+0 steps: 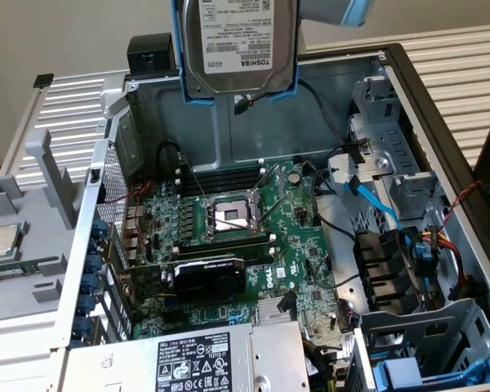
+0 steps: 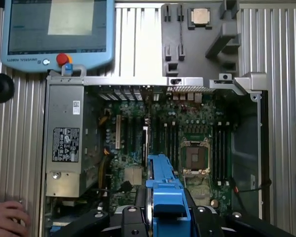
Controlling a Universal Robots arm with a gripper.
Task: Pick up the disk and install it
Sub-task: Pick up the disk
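The gripper [image 2: 166, 213] is nearest the wrist cam. Its black jaws are clamped on the disk [image 1: 238, 37], one on each side of the blue carrier [image 2: 164, 190]. So you've got the disk held and off the ground.

In the ext. view it hangs high over the open PC case [image 1: 429, 98], at top centre. Its flat face w/ the white label is turned to that cam, print upright, carrier wrapped round the edges. It touches nothing in the case.

Below it the wrist cam looks straight down on the mobo [image 2: 158, 133]. The carrier's edge lines up btw the card slots and the CPU socket [image 2: 195, 158].

In the ext. view:
- The GPU card [image 1: 208, 276] lies across the board, just on the near side of the socket.
- The PSU [image 1: 196, 359] sits closest to that cam.
- The drive cage [image 1: 429, 351] is at the ext. view's right w/ a blue piece [image 1: 400, 374] inside.
- A blue cable [image 1: 376, 204] runs farther back from the cage.

Farther out, beside the case, a grey tray [image 2: 197, 49] has the small CPU chip [image 2: 201, 16] in a pocket. The teach pendant [image 2: 56, 29] lies on the ribbed table [image 2: 15, 148]. A person's hand [image 2: 7, 217] rests on that table near the PSU end of the case.
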